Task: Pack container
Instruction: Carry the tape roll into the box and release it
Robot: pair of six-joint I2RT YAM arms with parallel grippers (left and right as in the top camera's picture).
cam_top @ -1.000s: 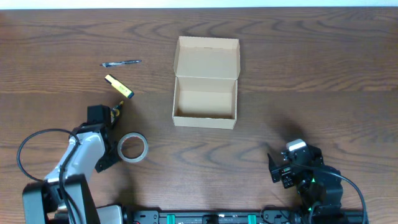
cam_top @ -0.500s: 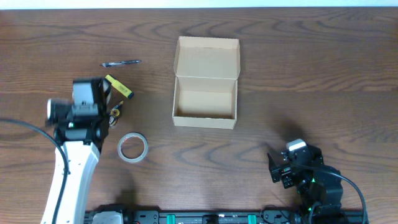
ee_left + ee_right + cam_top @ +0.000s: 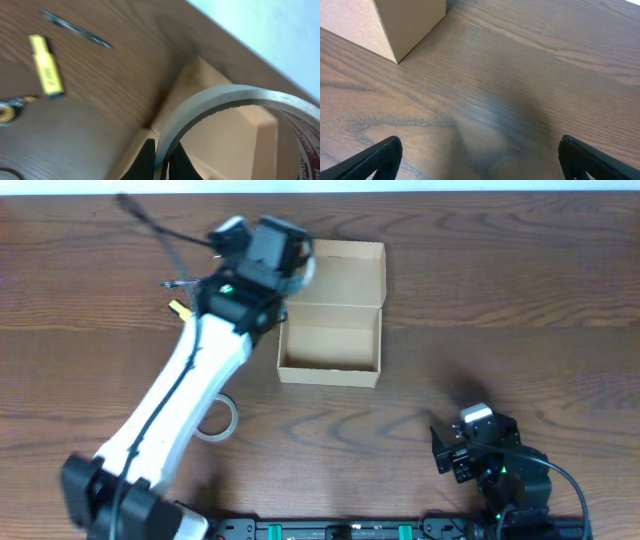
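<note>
The container [image 3: 330, 372], a tan cardboard box with its flap lid open toward the far side, stands at the table's middle. My left gripper [image 3: 290, 260] hangs over the box's far left corner, shut on a tape roll [image 3: 225, 97] held on edge; the fingers [image 3: 162, 161] pinch its wall. Below it the box [image 3: 200, 75] shows. A second tape roll [image 3: 224, 420] lies flat near the front left, partly under my arm. My right gripper [image 3: 448, 452] rests open and empty at the front right [image 3: 480, 155], with the box corner [image 3: 395, 20] ahead of it.
A pen [image 3: 185, 282] [image 3: 77, 30] and a yellow oblong item [image 3: 180, 308] [image 3: 46, 65] lie left of the box. A small gold ring piece [image 3: 6, 111] lies near them. My left arm stretches diagonally across the left half of the table.
My left arm has swung fast from the front left up and to the right, carrying a tape roll to the box's far left corner. The right arm has not moved.
</note>
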